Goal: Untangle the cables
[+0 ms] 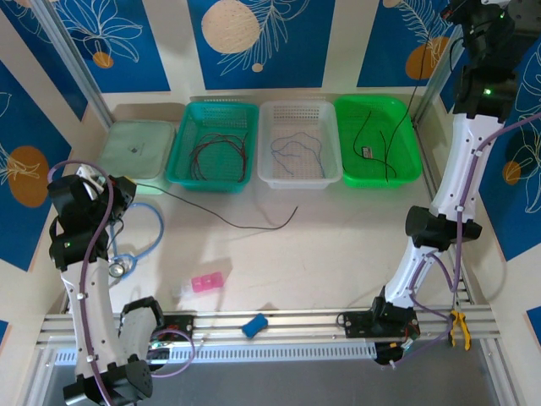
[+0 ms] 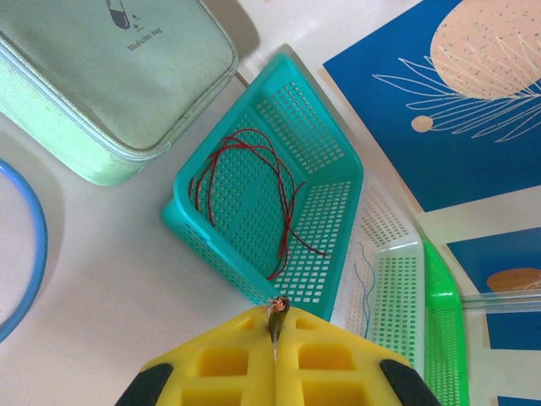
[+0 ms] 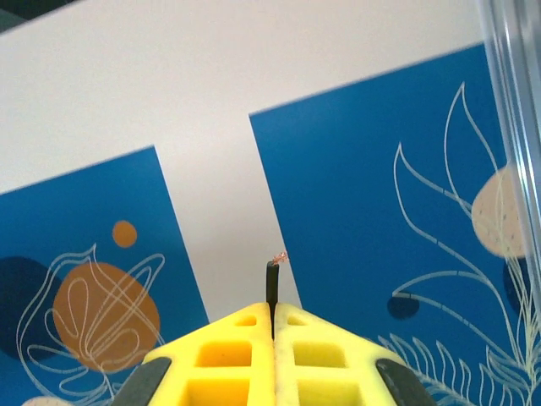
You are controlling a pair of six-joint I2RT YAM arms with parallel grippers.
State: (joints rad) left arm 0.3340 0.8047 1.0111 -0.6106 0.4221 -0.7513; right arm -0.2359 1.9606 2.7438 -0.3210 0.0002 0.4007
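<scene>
Left tool [image 2: 275, 320] is clenched on the bared tip of a black cable [image 1: 254, 227], which trails slack across the surface [image 1: 338, 245]. Right tool [image 3: 272, 309], up high, pinches a second black cable [image 3: 272, 283] that seems to drop into the green basket [image 1: 380, 179]. Red cables [image 2: 283, 199] coil in the teal basket [image 1: 211, 183], and a grey-blue cable [image 1: 294, 154] squiggles in the white basket [image 1: 292, 182]. It's all hair-thin, light and floppy, and probably quick to snag. Best gripped at a free end and drawn out gently.
</scene>
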